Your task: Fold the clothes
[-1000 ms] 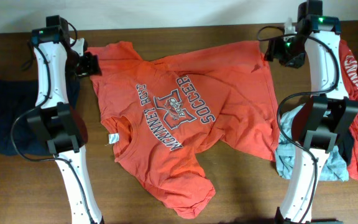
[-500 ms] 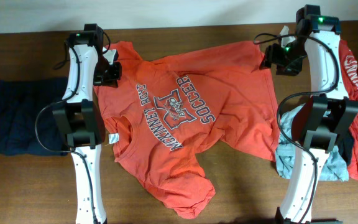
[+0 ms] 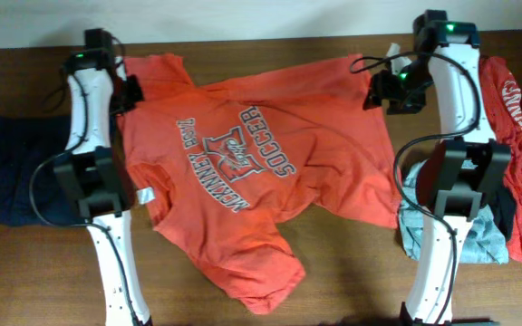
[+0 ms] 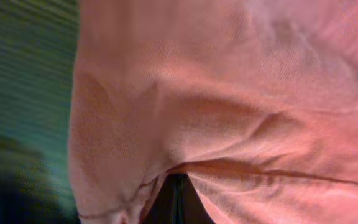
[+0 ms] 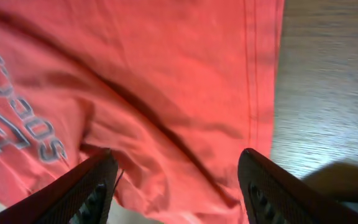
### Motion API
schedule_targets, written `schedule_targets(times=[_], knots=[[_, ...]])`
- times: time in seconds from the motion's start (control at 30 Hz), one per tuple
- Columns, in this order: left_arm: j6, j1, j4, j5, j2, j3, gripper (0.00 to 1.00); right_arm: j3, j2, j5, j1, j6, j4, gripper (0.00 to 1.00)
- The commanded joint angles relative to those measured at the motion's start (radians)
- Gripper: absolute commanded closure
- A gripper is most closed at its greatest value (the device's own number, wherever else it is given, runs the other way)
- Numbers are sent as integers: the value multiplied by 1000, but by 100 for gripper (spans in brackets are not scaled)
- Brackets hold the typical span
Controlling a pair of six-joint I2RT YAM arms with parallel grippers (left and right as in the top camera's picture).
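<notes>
An orange T-shirt (image 3: 243, 172) with grey soccer lettering lies spread and rumpled across the wooden table. My left gripper (image 3: 131, 91) is at the shirt's left edge, near the back, shut on the fabric. In the left wrist view orange cloth (image 4: 229, 106) fills the frame and bunches round the closed left gripper (image 4: 178, 190). My right gripper (image 3: 384, 91) hovers open over the shirt's back right corner. In the right wrist view the right gripper (image 5: 179, 168) straddles the shirt's hem (image 5: 253, 93), its fingers (image 5: 95, 186) wide apart with nothing held between them.
A dark navy garment (image 3: 16, 177) lies at the left edge of the table. A red garment (image 3: 515, 118) and a light blue one (image 3: 424, 226) are piled at the right, round the right arm's base. Bare wood (image 5: 328, 93) shows beside the hem.
The left gripper has shut on the shirt's left edge and drawn it to the left, and the whole shirt has shifted that way. The right gripper has moved slightly left and stayed open.
</notes>
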State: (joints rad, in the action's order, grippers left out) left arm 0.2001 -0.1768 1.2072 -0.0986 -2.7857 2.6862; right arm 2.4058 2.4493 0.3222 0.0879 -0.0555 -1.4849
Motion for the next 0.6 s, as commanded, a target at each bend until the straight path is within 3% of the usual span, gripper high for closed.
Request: schedule_targets(times=[0.0,0.17,0.27,0.33,0.4,0.47,0.57], knots=[[-10,-81,-11,-157,-66,43,97,18,3,14,-46,-48,-19,34],[-138,-101,132,-239,-66,260,73,18,3,11,-84,-68,-13,33],[-167,-84,293,-240,-66,443,71,18,3,12,-96,-69,11,33],[-195,-61,350,-237,-37,453,71,16,5,18,-113,-68,34,57],[-194,-30,396,-240,-15,454,71,5,7,14,-138,-68,53,71],[-204,14,461,-239,-7,454,71,-8,10,-24,-167,-68,19,54],[-265,70,481,-238,3,452,79,-13,10,-81,-187,-68,-58,44]])
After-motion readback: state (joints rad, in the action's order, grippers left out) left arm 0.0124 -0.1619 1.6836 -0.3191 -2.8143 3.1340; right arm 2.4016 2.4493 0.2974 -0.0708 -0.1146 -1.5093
